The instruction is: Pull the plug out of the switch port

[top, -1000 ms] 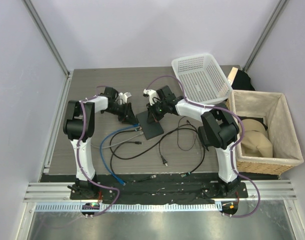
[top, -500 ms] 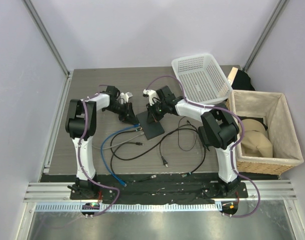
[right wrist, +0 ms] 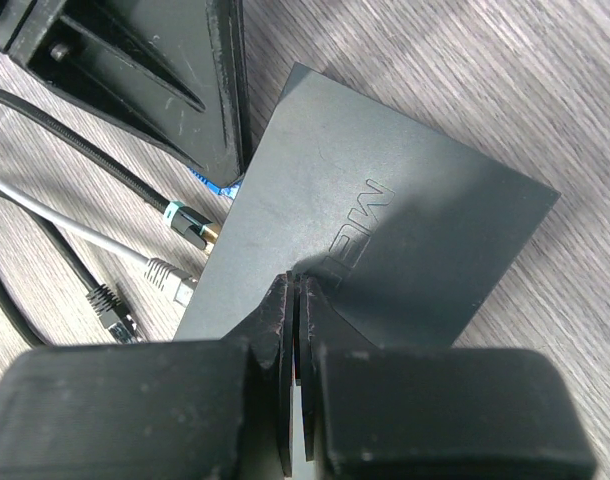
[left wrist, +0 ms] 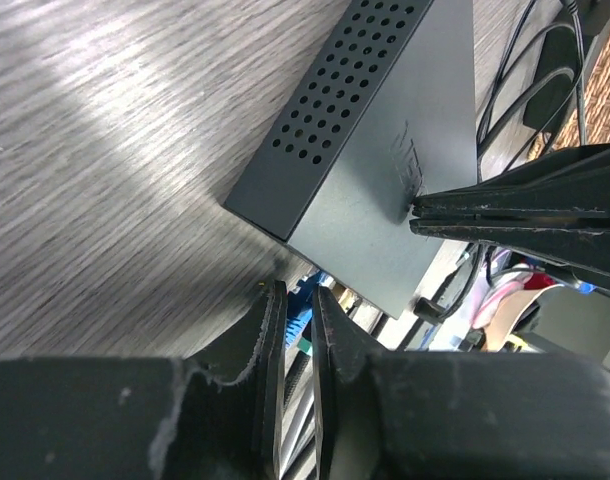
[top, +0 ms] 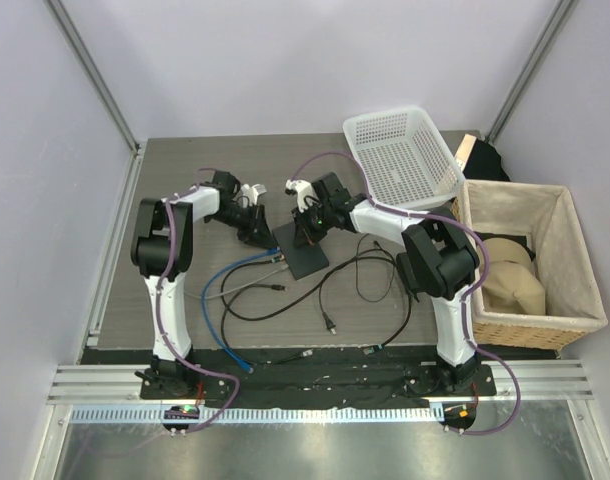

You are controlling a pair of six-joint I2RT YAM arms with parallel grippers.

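Switch box (right wrist: pixel 385 220): we're seeing dark grey, one side dotted with rows of round holes.
Table (left wrist: pixel 105 150): streaky grey wood grain.
Plug (right wrist: pixel 213 182): blue, we note.
Cables: one blue (top: pixel 240 262), one white (right wrist: pixel 75 226), several black (right wrist: pixel 85 150).
Mesh basket (top: pixel 403 155): white grid.
Wicker basket (top: pixel 530 328): tan weave, cream lining.

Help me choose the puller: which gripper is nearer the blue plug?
Left. The left gripper has its tips right at the blue plug on the edge of the switch; the right gripper rests shut on the top of the switch, back from that edge.
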